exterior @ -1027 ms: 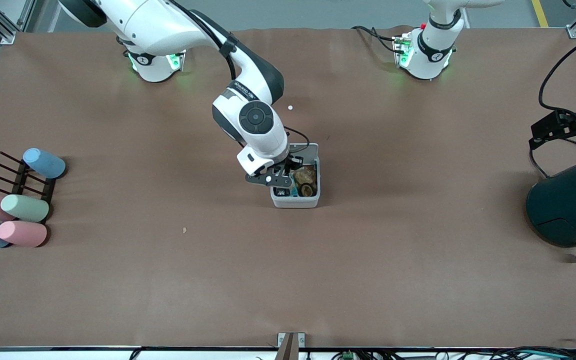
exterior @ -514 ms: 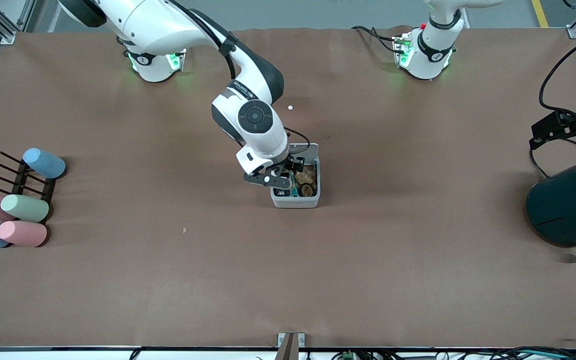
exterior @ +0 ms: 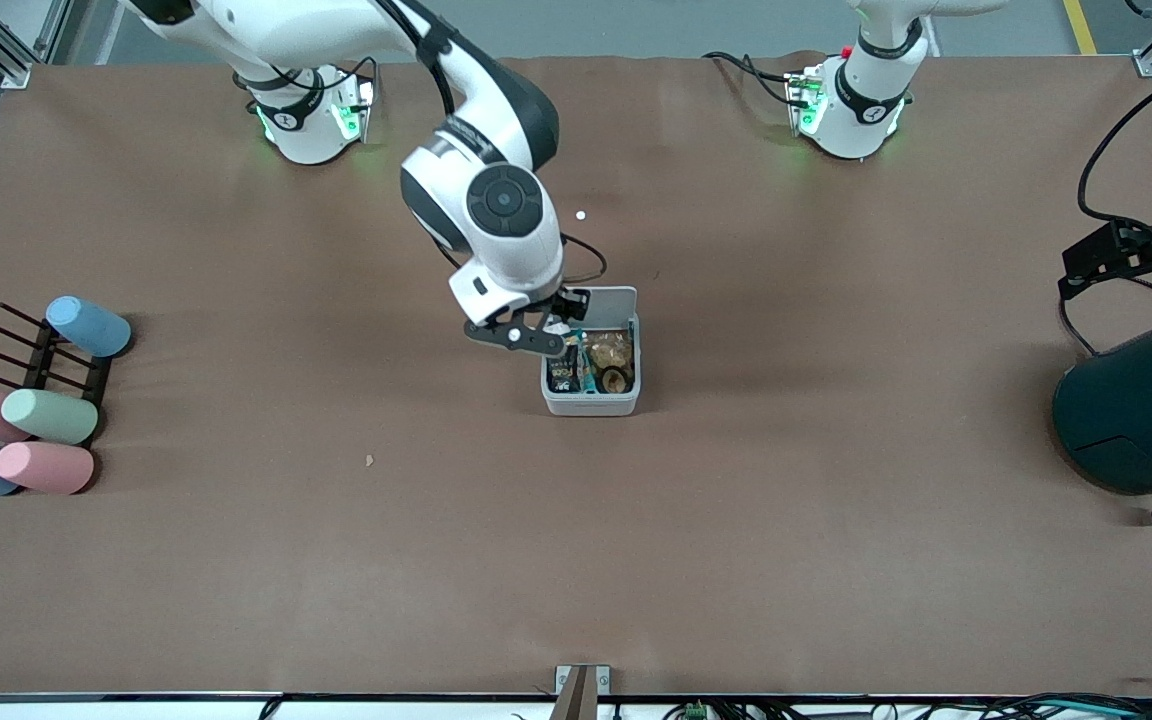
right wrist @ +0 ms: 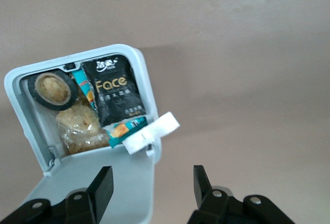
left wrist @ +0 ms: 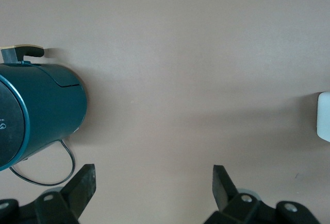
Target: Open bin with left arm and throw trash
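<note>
bin [exterior: 591, 403]: small square box in smooth white-grey plastic with rounded corners, sitting mid-counter. Its flat white lid [exterior: 608, 300] is flipped up on the side farther from the front camera.

packet [right wrist: 114, 92]: glossy black snack wrapper with white print, lying flat inside the bin along one wall.

tape ring [right wrist: 51, 86]: dark round ring, tucked in a corner of the bin next to the packet.

paper scrap [right wrist: 151, 132]: flat white piece, resting across the bin's rim and poking out over the edge.

other stuff in bin: a crinkly clear bag of tan bits [right wrist: 78, 126], plus a teal and orange wrapper [right wrist: 121, 132] under the scrap.

right end effector [exterior: 548, 340]: released, fingers spread with nothing between them. It hangs over the bin's edge toward the right arm's end of the counter, so the bin's contents sit just beside and below it, not touching.

left end effector [left wrist: 153, 187]: also released, black fingers wide apart and holding nothing. That arm is parked up over the left arm's end of the counter, well apart from the bin.

teal container [exterior: 1136, 410]: big dark round smooth thing, lying at the left arm's end.

counter [exterior: 796, 560]: matte brown covering, slightly wrinkly.

rack [exterior: 46, 362]: dark pronged stand at the right arm's end, with pastel cylinders [exterior: 48, 415] lying around it.
</note>
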{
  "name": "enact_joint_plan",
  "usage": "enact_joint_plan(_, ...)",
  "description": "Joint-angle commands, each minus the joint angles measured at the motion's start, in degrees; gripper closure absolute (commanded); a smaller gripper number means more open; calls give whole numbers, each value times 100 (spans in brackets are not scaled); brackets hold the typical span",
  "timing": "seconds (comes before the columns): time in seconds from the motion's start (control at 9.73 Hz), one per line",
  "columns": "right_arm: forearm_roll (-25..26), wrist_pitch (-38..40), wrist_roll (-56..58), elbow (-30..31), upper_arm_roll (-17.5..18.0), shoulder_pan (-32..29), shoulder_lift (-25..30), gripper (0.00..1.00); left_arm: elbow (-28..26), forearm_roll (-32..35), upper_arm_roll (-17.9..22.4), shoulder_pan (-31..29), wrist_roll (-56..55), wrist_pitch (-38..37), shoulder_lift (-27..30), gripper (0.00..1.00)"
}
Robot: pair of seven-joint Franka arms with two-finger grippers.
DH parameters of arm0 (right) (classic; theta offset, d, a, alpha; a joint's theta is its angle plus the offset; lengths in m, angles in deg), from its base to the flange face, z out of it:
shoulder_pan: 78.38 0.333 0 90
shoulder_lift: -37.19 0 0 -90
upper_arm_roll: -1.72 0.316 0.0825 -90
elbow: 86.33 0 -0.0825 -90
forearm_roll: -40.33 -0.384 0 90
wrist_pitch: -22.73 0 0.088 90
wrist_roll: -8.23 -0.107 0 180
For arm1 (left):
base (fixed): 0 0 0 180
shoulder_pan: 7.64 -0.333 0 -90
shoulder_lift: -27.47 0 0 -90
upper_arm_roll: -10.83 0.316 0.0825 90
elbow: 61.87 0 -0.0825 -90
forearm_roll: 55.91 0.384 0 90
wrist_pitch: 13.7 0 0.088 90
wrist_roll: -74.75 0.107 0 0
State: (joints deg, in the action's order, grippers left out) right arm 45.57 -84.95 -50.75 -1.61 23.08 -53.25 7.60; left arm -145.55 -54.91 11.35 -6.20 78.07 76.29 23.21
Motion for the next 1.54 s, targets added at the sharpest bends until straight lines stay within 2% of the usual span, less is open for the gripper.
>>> enact_joint_plan(0.0,48,37,-69,159,18,-104,164,29,168,-55,10,5,2,-70,-67,0)
enact_joint_plan(0.21,57,115,97,168,17,-708,662,29,168,-47,10,5,2,-70,-67,0)
enact_joint_plan(0.31,13,464,646,159,52,-1146,926,29,168,-55,18,-12,2,-70,-67,0)
enact_joint_plan(0.51,-748,1194,2111,159,35,-2042,1654,29,168,-55,18,-12,28,-70,-119,0)
enact_joint_plan(0.62,-917,1641,2885,151,26,-2508,1928,27,168,-55,10,31,19,-70,-145,0)
enact_joint_plan(0.82,-945,2310,4065,142,9,-3221,2368,19,168,-47,10,75,-16,-61,-154,0)
enact_joint_plan(0.92,-945,2557,4471,133,0,-3503,2570,10,168,-38,10,67,-25,-61,-146,0)
enact_joint_plan(1.03,-945,2690,4692,142,-9,-3697,2790,1,168,-29,1,75,-16,-61,-146,0)
enact_joint_plan(1.44,-884,2955,4747,151,-201,-3849,3222,0,106,-11,-157,23,-138,-70,-58,0)
